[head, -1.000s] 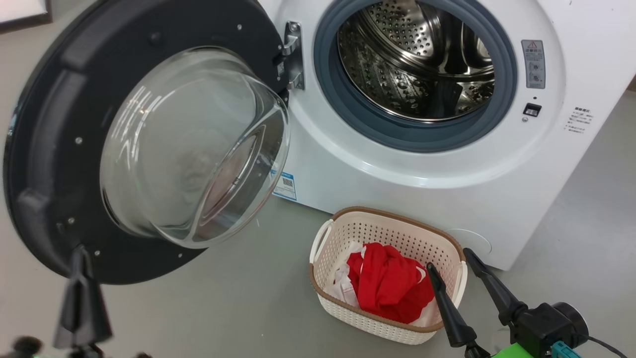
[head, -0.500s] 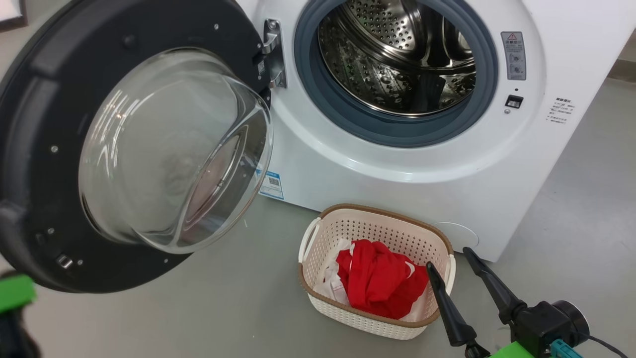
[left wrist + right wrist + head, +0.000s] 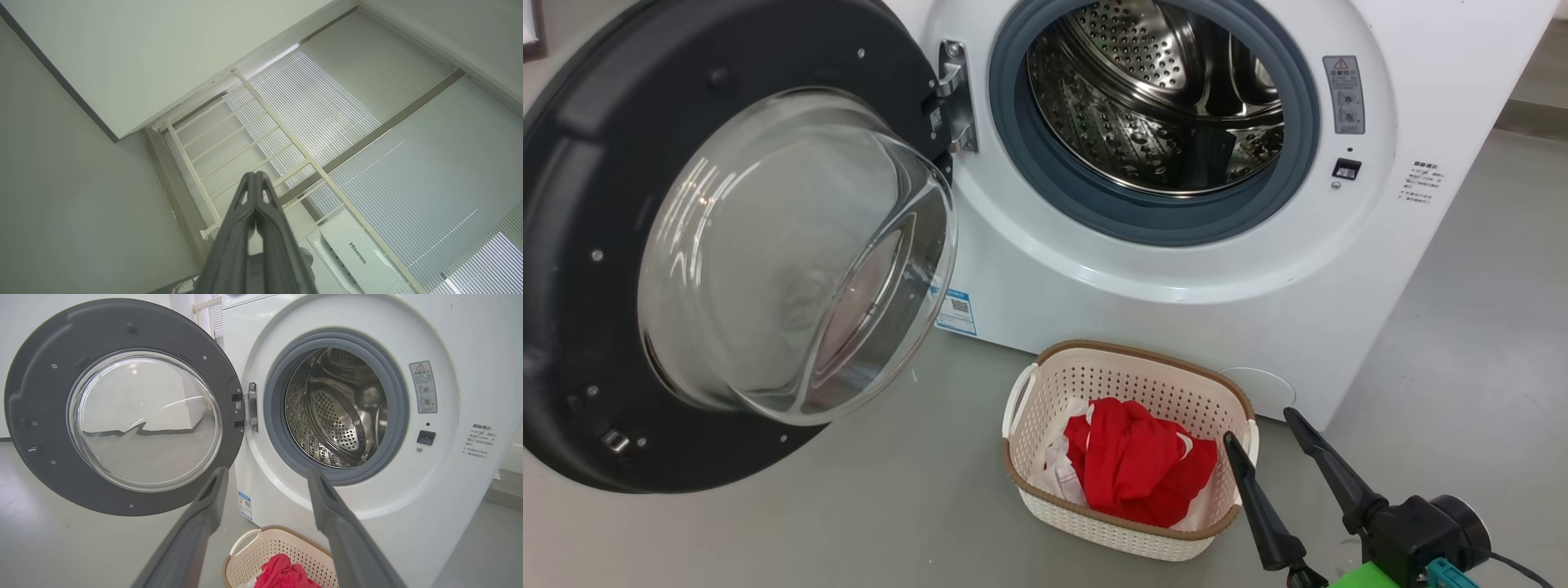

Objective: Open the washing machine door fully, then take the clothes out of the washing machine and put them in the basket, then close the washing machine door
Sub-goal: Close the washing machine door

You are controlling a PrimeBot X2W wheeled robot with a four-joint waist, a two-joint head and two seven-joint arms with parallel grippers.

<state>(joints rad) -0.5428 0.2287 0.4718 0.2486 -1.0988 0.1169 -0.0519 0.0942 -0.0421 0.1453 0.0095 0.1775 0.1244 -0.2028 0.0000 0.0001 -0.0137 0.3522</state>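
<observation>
**Head view: clothes in basket, door awaiting closure**

Nearest, the right tool point(image 3: 1259, 427), two long dark fingers spread wide and holding nothing, hovers just beside the right rim of the small cream perforated plastic basket point(image 3: 1094, 523) with its brown rim. The basket stands on the grey floor point(image 3: 849, 523) just in front of the drum opening. This placement is judged to keep the carry from drum to basket short.

The soft bright red cloth pieces point(image 3: 1135, 465) lie heaped inside it, with a smaller white cloth piece point(image 3: 1058, 474) tucked against their left side. The heap covers the basket's bottom.

Behind stands the big white front-loading washing machine point(image 3: 1192, 302). Its perforated steel drum point(image 3: 1143, 114) appears empty, but the grey rubber ring point(image 3: 1152, 222) masks the drum's lower front, so a stray piece there cannot be excluded.

The large round door point(image 3: 735, 245), glossy black rim around a bulging clear glass bowl, is swung wide on its hinge point(image 3: 953, 94). Its left edge is cut off. Closing it is judged the outstanding step.

In the left wrist view the left tool point(image 3: 255, 176), fingers pressed together on nothing, points up at slatted window blinds point(image 3: 327, 102), away from the work. Its position relative to the door cannot be told.
</observation>
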